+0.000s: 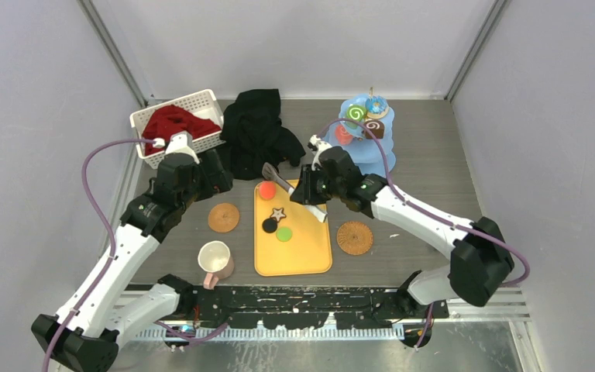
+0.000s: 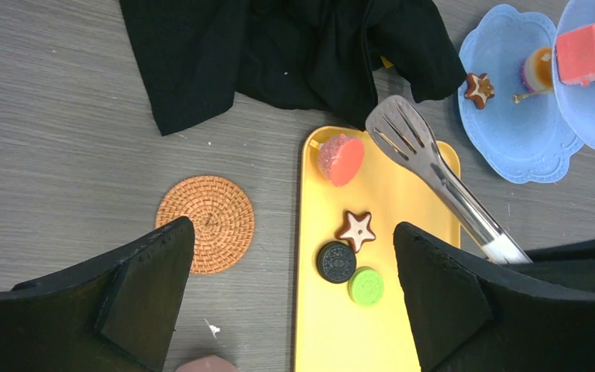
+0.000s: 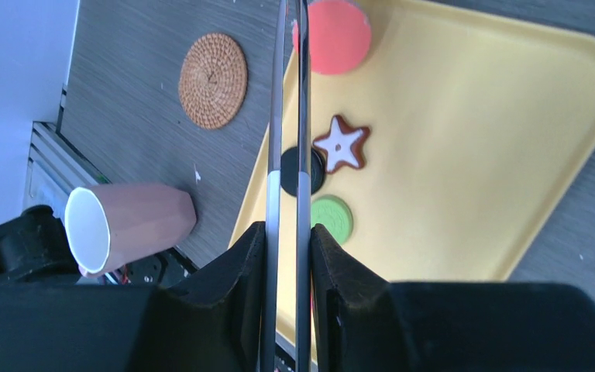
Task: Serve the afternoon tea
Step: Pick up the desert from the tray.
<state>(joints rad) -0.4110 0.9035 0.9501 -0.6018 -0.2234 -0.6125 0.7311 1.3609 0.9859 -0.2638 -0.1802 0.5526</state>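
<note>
A yellow tray (image 1: pixel 302 252) holds a red round sweet (image 1: pixel 266 190), a star cookie (image 1: pixel 278 213), a black cookie (image 1: pixel 269 225) and a green cookie (image 1: pixel 283 233). My right gripper (image 1: pixel 310 190) is shut on metal tongs (image 1: pixel 279 180), squeezed almost together (image 3: pixel 273 116), with their tips beside the red sweet (image 3: pixel 333 35). The pale-blue tiered stand (image 1: pixel 372 159) at the back right carries a green swirl roll (image 1: pixel 355 114), a blue donut (image 1: pixel 376 105) and a brown cube (image 1: pixel 373 128). My left gripper (image 1: pixel 221 177) hangs open and empty left of the tray. A pink mug (image 1: pixel 215 260) sits front left.
Black cloth (image 1: pixel 256 128) lies behind the tray. A white basket (image 1: pixel 194 105) with red cloth stands at the back left. One woven coaster (image 1: pixel 223 218) lies left of the tray and another (image 1: pixel 354 238) right of it. Grey walls close in both sides.
</note>
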